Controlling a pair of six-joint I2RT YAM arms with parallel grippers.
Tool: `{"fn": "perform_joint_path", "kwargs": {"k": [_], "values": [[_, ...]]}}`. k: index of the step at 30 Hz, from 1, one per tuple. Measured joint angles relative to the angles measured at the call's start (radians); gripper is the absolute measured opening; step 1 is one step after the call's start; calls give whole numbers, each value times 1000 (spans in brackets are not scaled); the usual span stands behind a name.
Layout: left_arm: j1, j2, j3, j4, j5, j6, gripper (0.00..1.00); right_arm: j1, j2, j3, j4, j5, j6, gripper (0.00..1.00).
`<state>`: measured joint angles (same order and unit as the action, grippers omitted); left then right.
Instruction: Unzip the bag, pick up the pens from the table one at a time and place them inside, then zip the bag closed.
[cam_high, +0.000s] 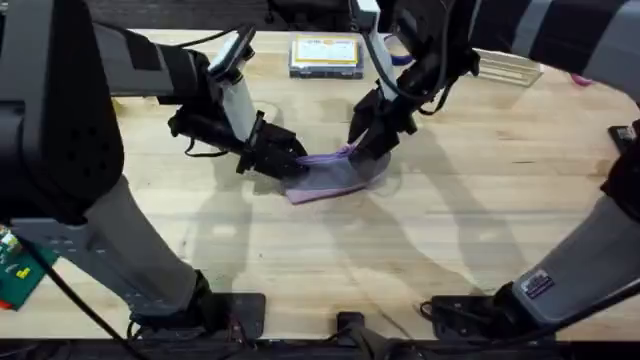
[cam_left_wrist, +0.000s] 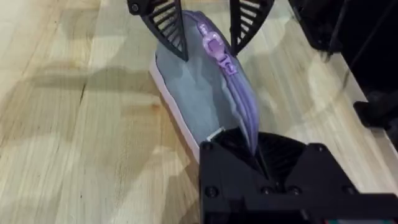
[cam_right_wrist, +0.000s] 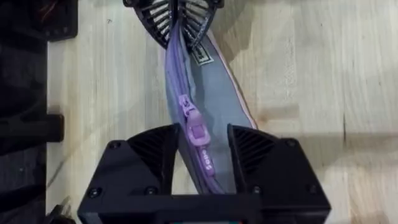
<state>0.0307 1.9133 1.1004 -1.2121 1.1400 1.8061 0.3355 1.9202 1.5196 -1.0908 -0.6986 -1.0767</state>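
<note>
Overhead, only the left pincer hides an end of the bag: left clamping, right spread.

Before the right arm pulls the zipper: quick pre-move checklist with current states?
1. Left gripper clamps the bag end: ok, fingers shut on the fabric.
2. Right gripper straddles the zipper pull: ok, pull sits between its fingers.
3. Right fingers closed on the pull: not ok, gaps on both sides.
4. Zipper state: looks closed along the visible length; the far end under the left gripper, cannot tell.
5. Bag resting on the table: ok.
6. Pen location: cannot tell.
</note>
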Motion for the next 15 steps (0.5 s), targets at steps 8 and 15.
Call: {"fn": "perform_joint_path", "kwargs": {"k": [8,15], "values": [[0,0,0,0,0,0,42,0,0,7,-25,-5,0,498],[0,0,0,0,0,0,42,0,0,26,-33,-5,0,445]]}}
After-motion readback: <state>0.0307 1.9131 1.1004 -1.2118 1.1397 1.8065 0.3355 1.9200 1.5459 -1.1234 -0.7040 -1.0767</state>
